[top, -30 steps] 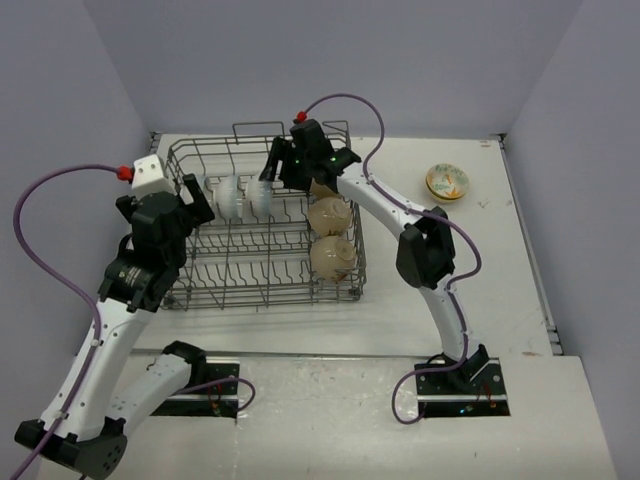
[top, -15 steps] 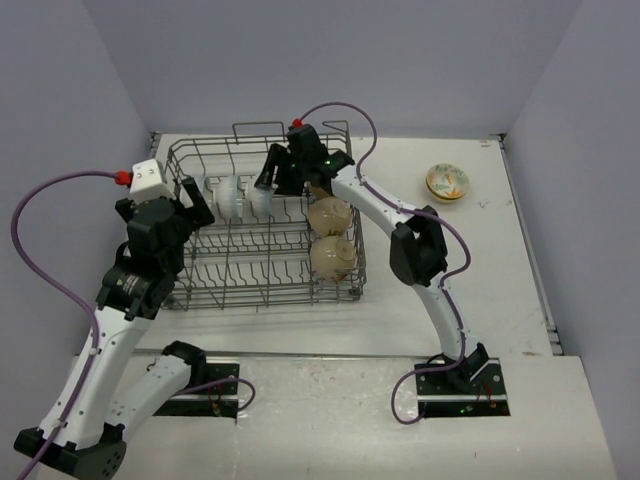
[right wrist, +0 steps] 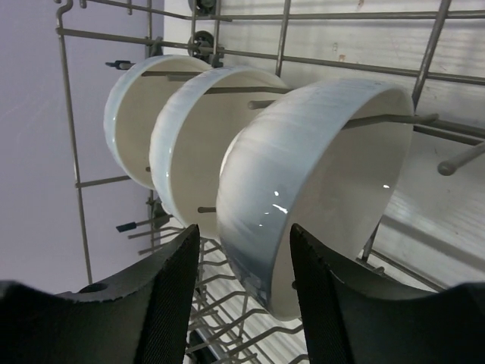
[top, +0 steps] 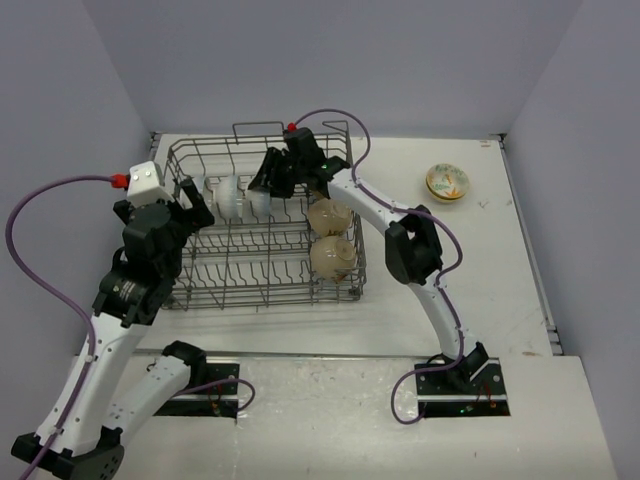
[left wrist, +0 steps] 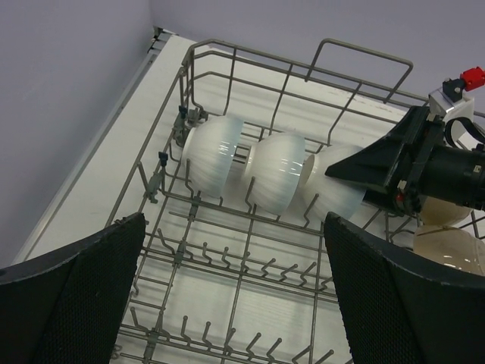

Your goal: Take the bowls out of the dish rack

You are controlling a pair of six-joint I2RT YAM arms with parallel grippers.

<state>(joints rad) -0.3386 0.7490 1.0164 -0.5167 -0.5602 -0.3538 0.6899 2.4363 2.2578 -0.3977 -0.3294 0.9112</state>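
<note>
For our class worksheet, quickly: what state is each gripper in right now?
Left gripper: open, empty.
Right gripper: open, straddling the rim of the nearest pale bowl, not yet clamped.

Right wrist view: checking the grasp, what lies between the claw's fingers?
The wall of the nearest pale bowl: one finger outside, one inside, in the right wrist view.

The right gripper [right wrist: 244, 236] has two black fingers [right wrist: 170, 303] a little apart. The edge of the nearest bowl [right wrist: 303, 174] sits between them, with a small gap beside one finger. Past it stand the middle bowl [right wrist: 197, 144] and the far bowl [right wrist: 132, 114]. All three stand on edge in the dish rack [right wrist: 282, 38].
</note>
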